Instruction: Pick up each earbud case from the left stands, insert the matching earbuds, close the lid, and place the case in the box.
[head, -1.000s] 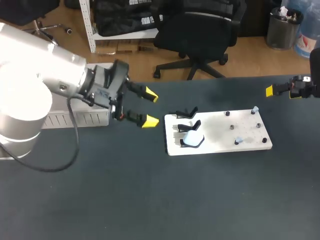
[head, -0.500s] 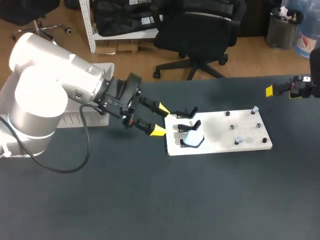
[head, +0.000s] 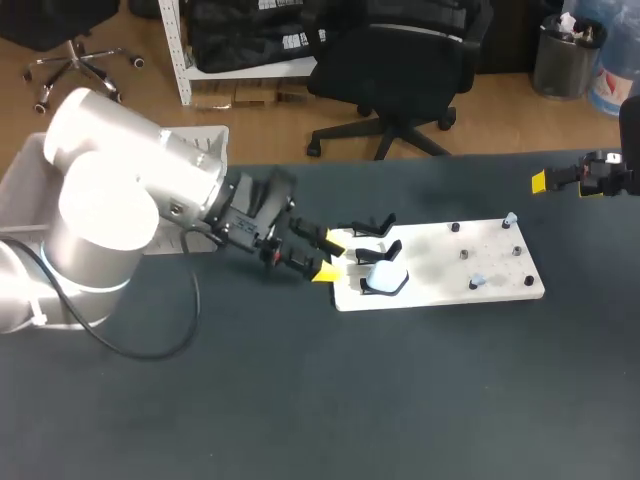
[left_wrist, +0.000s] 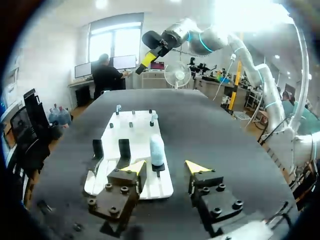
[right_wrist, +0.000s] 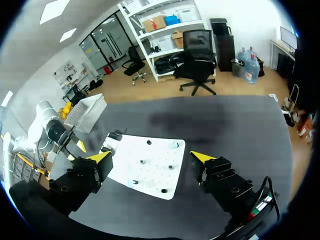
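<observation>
A pale blue earbud case (head: 385, 277) stands on a black stand at the left end of the white board (head: 440, 290). Two more black stands (head: 372, 230) behind it carry nothing. Two small pale earbuds (head: 510, 217) (head: 478, 281) rest on pegs at the board's right end. My left gripper (head: 326, 256) is open at the board's left edge, a little short of the case. In the left wrist view the case (left_wrist: 157, 149) stands just ahead of the left gripper (left_wrist: 165, 167), nothing touching its fingers. My right gripper (right_wrist: 151, 156) hangs open, far right of the board (right_wrist: 150, 172).
A white box (head: 25, 180) sits at the table's far left, mostly behind my left arm; the right wrist view shows the box (right_wrist: 89, 111) past the board. Dark pegs (head: 465, 254) dot the board's right half. Bare dark tabletop (head: 400, 400) lies in front of the board.
My left arm has swung right, from beside the box up to the board's left edge, and its fingers have drawn closer together. The right arm has not moved.
</observation>
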